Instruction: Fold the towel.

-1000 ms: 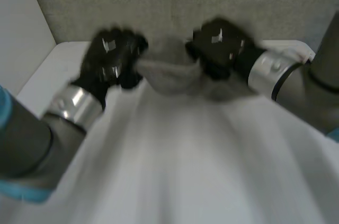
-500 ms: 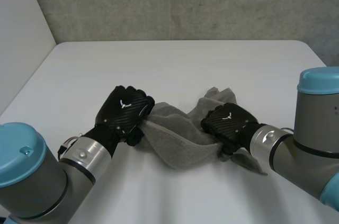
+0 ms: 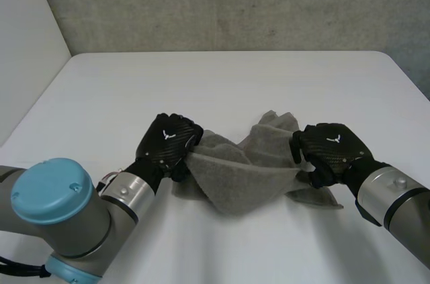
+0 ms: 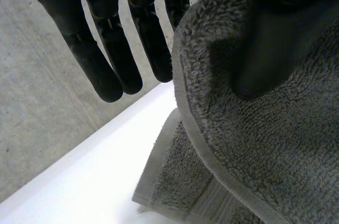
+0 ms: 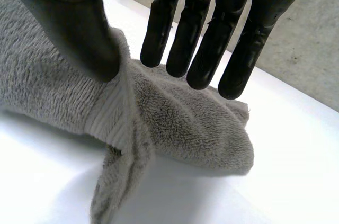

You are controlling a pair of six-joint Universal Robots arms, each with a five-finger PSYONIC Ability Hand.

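White desk (image 3: 222,76), grey concrete wall (image 3: 222,2) behind. Toward the desk's left edge, the left hand (image 3: 168,144) has its thumb clamped on one end of the towel (image 3: 235,176), pinning cloth against the hand while the fingers (image 4: 106,70) run straight past the hem, so it's a thumb pinch, not a full wrap. Towel sits mid-desk, slightly nearer the front edge, strung between both hands as a twisted, sagging strip, with a bunched lump behind it and a loose tail lying on the desk on the right. Grey terry, thick loop pile, flat woven band (image 5: 108,121) by the hem; looks floppy and won't hold a crease by itself. Toward the right edge, the right hand (image 3: 329,150) grips the same way: thumb pressed onto the band, fingers extended over the bunched part. My read: this is the spread-out step before any fold. To do it well, pull the hands apart evenly toward the left and right edges, take the twist out, keep both pinches on the hem and go slow, since these grips look shallow and could slip. Lay it flat before folding.
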